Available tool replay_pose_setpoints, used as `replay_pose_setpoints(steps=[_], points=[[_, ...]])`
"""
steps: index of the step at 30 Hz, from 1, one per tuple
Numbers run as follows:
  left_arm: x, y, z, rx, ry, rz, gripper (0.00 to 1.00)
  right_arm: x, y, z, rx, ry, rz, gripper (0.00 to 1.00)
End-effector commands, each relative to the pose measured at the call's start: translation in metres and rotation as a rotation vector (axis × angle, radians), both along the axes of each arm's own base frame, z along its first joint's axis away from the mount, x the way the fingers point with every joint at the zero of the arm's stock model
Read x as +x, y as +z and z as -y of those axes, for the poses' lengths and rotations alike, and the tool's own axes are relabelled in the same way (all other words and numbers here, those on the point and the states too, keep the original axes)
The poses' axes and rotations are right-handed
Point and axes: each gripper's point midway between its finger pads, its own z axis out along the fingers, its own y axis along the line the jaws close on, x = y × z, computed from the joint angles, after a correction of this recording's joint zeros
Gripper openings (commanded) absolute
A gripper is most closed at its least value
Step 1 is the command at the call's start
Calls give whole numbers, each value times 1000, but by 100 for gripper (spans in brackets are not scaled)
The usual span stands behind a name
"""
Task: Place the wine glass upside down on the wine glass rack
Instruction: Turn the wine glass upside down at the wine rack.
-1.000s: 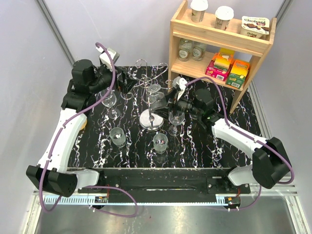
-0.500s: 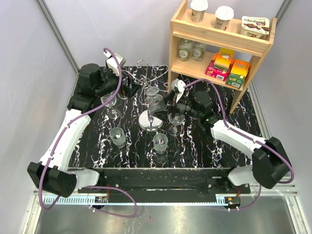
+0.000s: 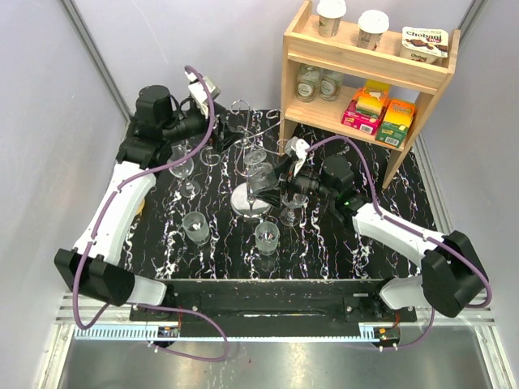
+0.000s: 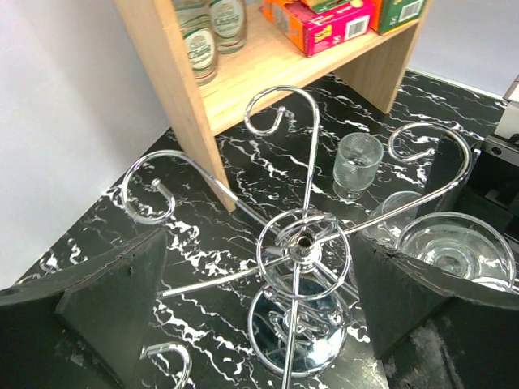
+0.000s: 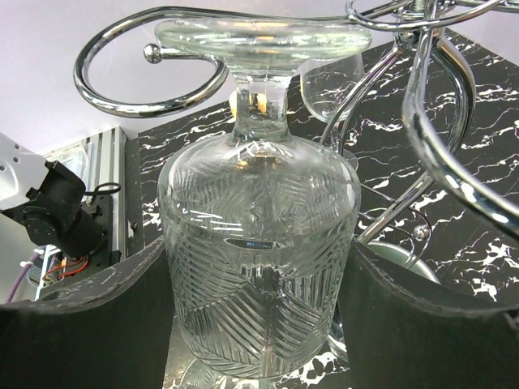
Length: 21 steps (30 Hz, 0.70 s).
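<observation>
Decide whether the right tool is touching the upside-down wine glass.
Touching. The right wrist view shows the right tool with its dark pads pressed against both sides of the wine glass bowl, no gap visible.

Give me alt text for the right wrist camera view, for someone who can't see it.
An upside-down, cut-pattern wine glass fills the view, clamped between the two black fingers of the right gripper. Its round foot is at the top, level with a curled chrome arm of the wine glass rack, with the black marbled table behind.
</observation>
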Motion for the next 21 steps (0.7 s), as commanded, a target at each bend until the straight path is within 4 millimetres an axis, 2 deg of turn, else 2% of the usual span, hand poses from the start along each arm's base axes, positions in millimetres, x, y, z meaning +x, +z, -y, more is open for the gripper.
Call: replay_pose_setpoints(steps=[1, 6, 10, 13, 17, 21], points=[[-8, 13, 18, 24, -169, 51, 99, -7, 48, 2, 92, -4, 132, 0], [-11, 9, 24, 43, -235, 43, 95, -8, 50, 2, 92, -3, 136, 0], [-12, 4, 24, 48, -246, 39, 78, -7, 49, 2, 89, -2, 133, 0], [-14, -1, 23, 52, -250, 35, 71, -7, 47, 1, 86, 0, 128, 0], [-15, 0, 26, 29, -254, 34, 59, -3, 46, 1, 85, -12, 126, 0], [-15, 1, 27, 14, -257, 26, 43, -1, 48, -1, 85, -15, 122, 0]])
